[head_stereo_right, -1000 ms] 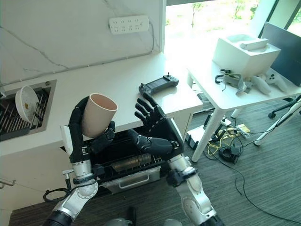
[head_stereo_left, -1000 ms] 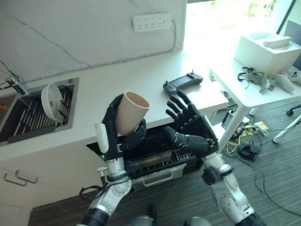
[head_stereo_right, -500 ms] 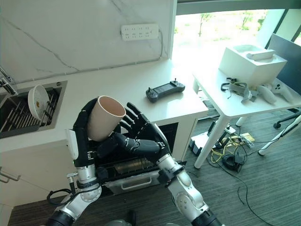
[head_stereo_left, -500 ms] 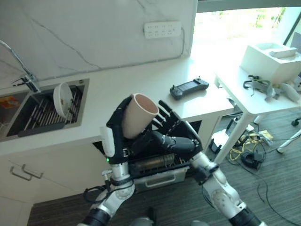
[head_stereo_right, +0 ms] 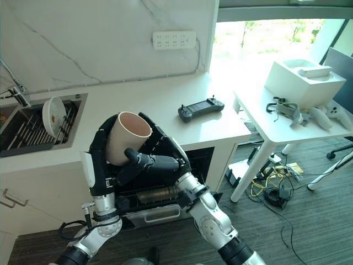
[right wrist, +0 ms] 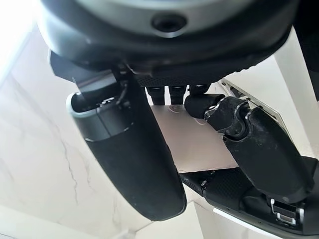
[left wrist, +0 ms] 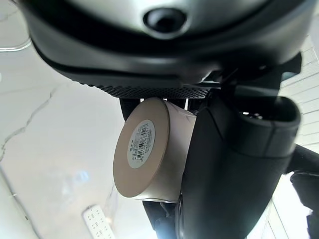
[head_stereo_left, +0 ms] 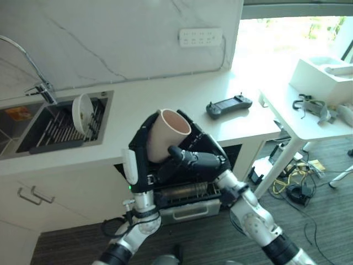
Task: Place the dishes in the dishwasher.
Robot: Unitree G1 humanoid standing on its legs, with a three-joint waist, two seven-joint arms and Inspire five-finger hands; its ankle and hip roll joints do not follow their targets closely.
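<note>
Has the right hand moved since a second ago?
Yes. The right hand has swung toward the robot's left, from open and apart beside the cup to open against it, opposite the left hand.

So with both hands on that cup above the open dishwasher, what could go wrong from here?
1. The cup sits between the left hand and the right hand; if one lets go before the other grips firmly, it could slip and drop.
2. It is tilted, held above the dishwasher rack, so a fall might hit the rack or the floor.
</note>
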